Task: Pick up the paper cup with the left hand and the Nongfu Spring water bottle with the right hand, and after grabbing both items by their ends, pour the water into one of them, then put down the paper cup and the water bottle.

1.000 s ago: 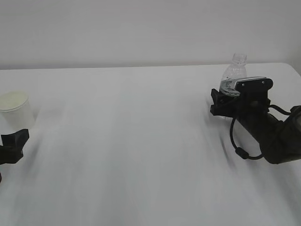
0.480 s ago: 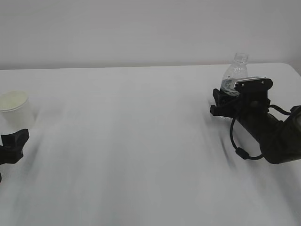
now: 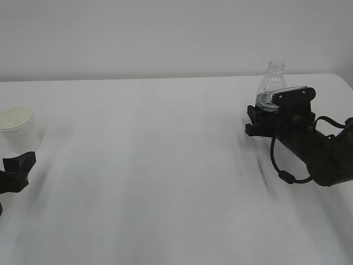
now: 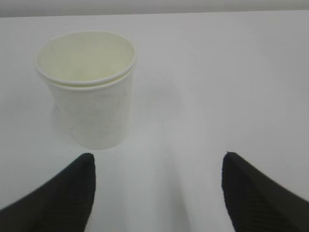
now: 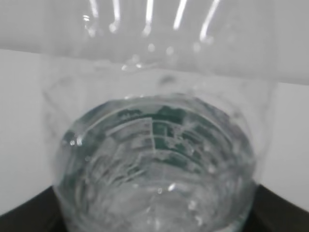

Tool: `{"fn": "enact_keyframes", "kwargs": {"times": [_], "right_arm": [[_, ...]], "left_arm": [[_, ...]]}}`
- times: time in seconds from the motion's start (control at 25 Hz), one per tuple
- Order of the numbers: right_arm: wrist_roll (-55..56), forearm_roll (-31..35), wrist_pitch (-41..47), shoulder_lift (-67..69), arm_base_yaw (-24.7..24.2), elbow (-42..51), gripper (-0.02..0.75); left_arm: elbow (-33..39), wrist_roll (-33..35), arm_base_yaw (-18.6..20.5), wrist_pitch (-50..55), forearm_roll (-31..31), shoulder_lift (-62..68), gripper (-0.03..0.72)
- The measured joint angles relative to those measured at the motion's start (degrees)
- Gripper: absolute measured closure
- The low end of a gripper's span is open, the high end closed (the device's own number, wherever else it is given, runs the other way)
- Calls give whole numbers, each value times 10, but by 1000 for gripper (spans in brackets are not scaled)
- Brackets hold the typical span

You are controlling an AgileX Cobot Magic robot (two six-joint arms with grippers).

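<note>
Right gripper [image 3: 255, 122] sits around the lower half of the bottle [image 3: 271, 83] at the far right of the table [image 3: 165, 165], and from the wrist view I see the ribbed clear wall filling the frame with dark jaw edges at both bottom corners, so I judge the jaws closed on it, though I can't see the contact itself. Left gripper [image 4: 157, 193] is released, its two black fingertips [image 4: 72, 188] spread wide, and the cup [image 4: 89, 87] stands upright just beyond them, off toward the left finger rather than centred, not touched. In the exterior view the cup is at the far left edge, well apart from the bottle. I expect the cup to be very light and soft-walled: squeeze too hard and it will oval or crease, too little and it slides on its smooth taper. I'd take it low on the body, where the base stiffens it, after shifting left to centre it between the fingers. The bottle I judge thin and springy, somewhat slick; with no cap on, a hard pinch could push water [image 5: 154, 169] up and out. It holds some water, so it carries real weight low down. A low grip around the ribs suits pouring, provided the hold stays firm as it tilts.
</note>
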Motion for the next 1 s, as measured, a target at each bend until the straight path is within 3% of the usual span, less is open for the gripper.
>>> {"fn": "enact_keyframes", "kwargs": {"times": [0.52, 1.0], "right_arm": [[-3, -12, 17, -35, 0, 0, 261], [-3, -30, 1, -90, 0, 70, 262]], "left_arm": [[0, 0, 0, 0, 0, 0, 101], [0, 0, 0, 0, 0, 0, 101]]}}
